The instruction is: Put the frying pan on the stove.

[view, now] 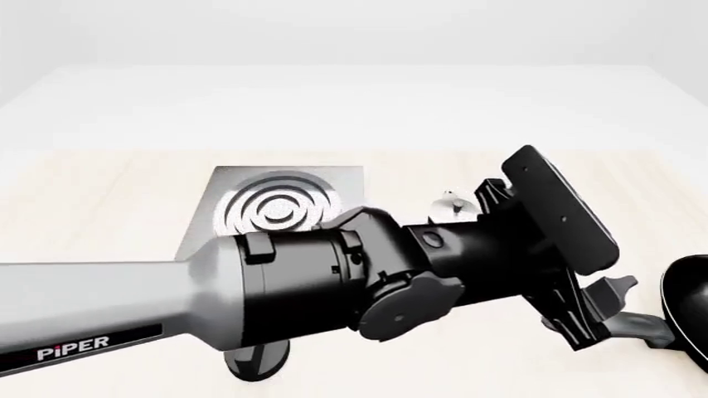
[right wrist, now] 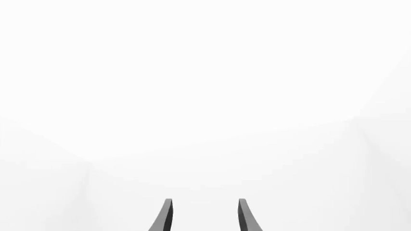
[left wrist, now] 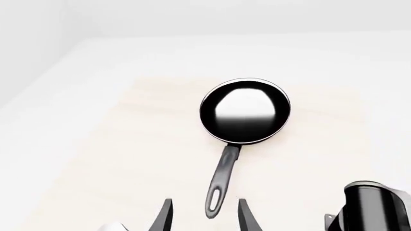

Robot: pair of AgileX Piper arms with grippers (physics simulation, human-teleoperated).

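In the front view the left arm is covering the stove's near half, and the frying pan is running off the right edge. The left wrist view's edge is cropping a dark pot.

**Pan at the right edge, stove far left of centre**

You have the frying pan lying flat on the pale table: round, black, shallow, its glossy inside mirroring white, with a long dark grey handle ending in a loop hole. From the front, its handle and part of its body show at the right edge. The stove, a square grey slab with silver ring burner, sits well apart, farther and left.
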